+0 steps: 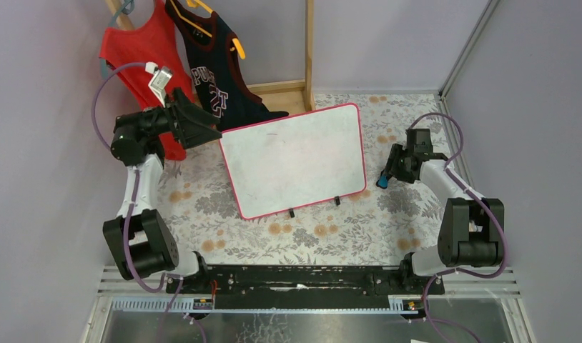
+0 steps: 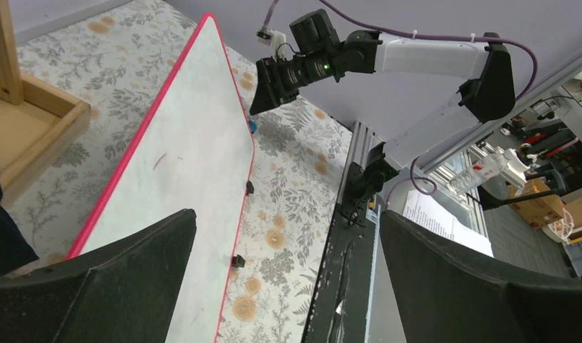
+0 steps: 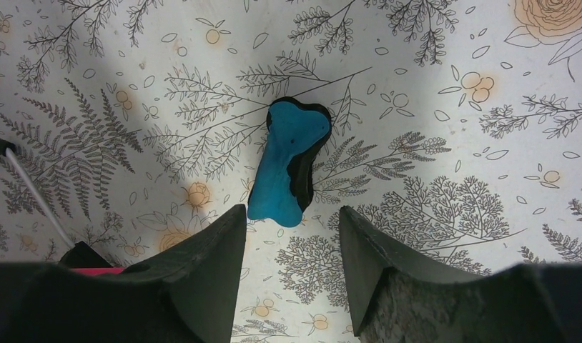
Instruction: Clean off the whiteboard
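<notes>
The whiteboard (image 1: 295,161) lies tilted in the middle of the floral cloth, pink-red frame, small black feet at its near edge. Its face is nearly blank, with only faint red marks (image 2: 160,161). A blue eraser with a black felt side (image 3: 287,161) lies on the cloth just right of the board and shows in the top view (image 1: 382,182). My right gripper (image 3: 288,214) is open, with the eraser just beyond its fingertips and not between them. My left gripper (image 1: 206,128) is open and empty, raised at the board's far left corner.
A red shirt (image 1: 141,53) and a dark jersey (image 1: 213,64) hang on a wooden rack (image 1: 309,50) at the back left. A wooden base frame (image 2: 31,118) sits beside the board. Purple walls close in both sides. A black rail (image 1: 302,279) runs along the near edge.
</notes>
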Action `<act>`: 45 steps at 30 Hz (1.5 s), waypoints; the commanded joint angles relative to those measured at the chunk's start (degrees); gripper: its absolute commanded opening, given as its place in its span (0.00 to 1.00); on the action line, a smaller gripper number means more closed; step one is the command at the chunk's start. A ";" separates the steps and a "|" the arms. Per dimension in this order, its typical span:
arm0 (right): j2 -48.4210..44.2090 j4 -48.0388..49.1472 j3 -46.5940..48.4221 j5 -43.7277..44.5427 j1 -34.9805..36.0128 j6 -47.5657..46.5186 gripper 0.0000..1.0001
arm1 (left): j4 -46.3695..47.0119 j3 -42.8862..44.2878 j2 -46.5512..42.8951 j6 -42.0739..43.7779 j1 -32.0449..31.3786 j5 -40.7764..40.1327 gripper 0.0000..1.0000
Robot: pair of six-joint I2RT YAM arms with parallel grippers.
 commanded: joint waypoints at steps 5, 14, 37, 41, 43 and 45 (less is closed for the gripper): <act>-3.45 1.00 0.02 1.97 0.56 0.31 0.57 | 4.17 -8.62 -4.46 2.71 0.88 5.82 1.00; -4.74 0.87 -1.06 3.52 0.56 0.68 0.57 | 4.08 -16.79 -9.00 5.88 11.83 6.00 1.00; -11.97 3.84 -7.75 10.87 1.59 1.58 0.60 | 4.18 -30.79 -5.72 21.31 47.57 5.71 1.00; -12.21 3.82 -7.61 10.81 1.91 1.32 0.62 | 4.21 -31.43 -2.73 21.85 50.55 3.89 1.00; -12.63 4.00 -7.75 10.94 1.96 1.25 0.62 | 4.17 -31.93 -1.38 21.91 50.79 3.45 1.00; -12.82 4.16 -7.89 10.93 2.05 1.21 0.62 | 4.17 -33.03 -0.90 22.77 50.66 3.00 1.00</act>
